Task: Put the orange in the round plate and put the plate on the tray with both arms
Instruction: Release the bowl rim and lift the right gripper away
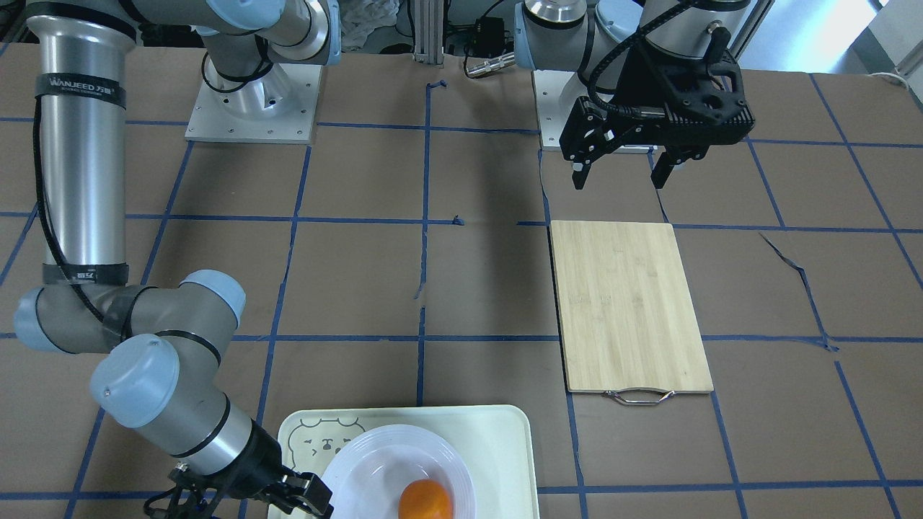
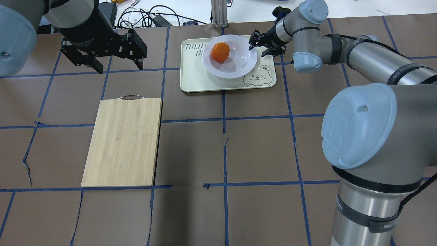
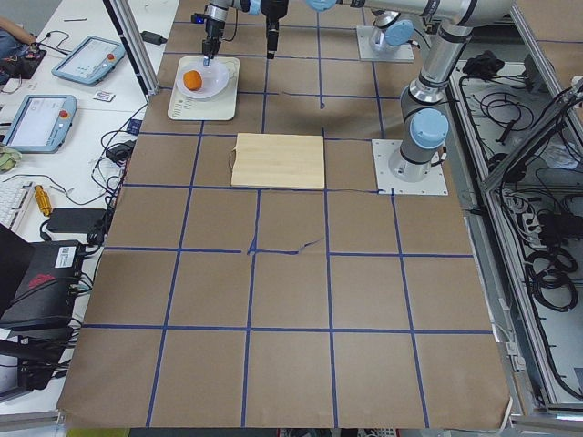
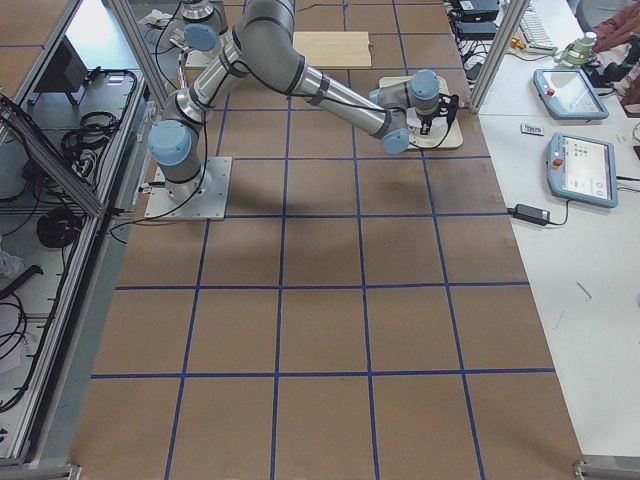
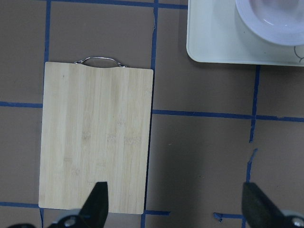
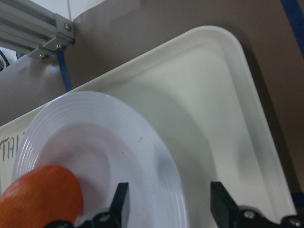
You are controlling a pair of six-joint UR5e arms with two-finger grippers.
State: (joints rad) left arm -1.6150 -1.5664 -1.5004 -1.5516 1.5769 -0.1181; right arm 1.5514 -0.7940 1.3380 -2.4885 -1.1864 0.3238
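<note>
The orange (image 2: 220, 52) lies in the well of the white round plate (image 2: 239, 59), toward its left side. The plate sits on the cream tray (image 2: 198, 80), whose bear face is at its near right corner, at the table's far edge. My right gripper (image 2: 254, 44) is at the plate's right rim. In the right wrist view the right gripper (image 6: 171, 206) is open, one finger over the plate (image 6: 95, 142) and the other over the tray (image 6: 213, 118). My left gripper (image 2: 119, 68) hangs open and empty above the table, near the board's right edge.
A bamboo cutting board (image 2: 123, 141) with a metal handle (image 2: 129, 97) lies left of centre. Cables and an aluminium post (image 2: 218, 13) stand behind the tray. The right arm's elbow (image 2: 358, 126) looms over the near right of the table.
</note>
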